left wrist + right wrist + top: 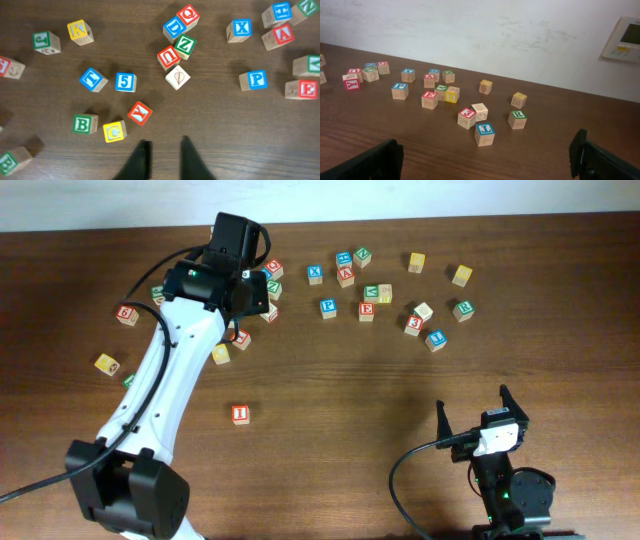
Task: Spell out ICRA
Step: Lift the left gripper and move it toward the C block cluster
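The dark wooden table [350, 400] carries scattered letter blocks [328, 308], most spread across its far half. A red I block [240, 414] sits alone nearer the front (well apart from the rest), and a yellow block [107, 364] lies towards the left.

Most letter blocks [366, 310] are lying scattered in a band nearer the far edge of the table [330, 380], running from its left side past the middle. The I block [239, 414] is sitting alone toward the near edge, well apart from them. The A block [345, 277] is lying just right of the X block [315, 273]. The R block [462, 310] is sitting near the band's right end.
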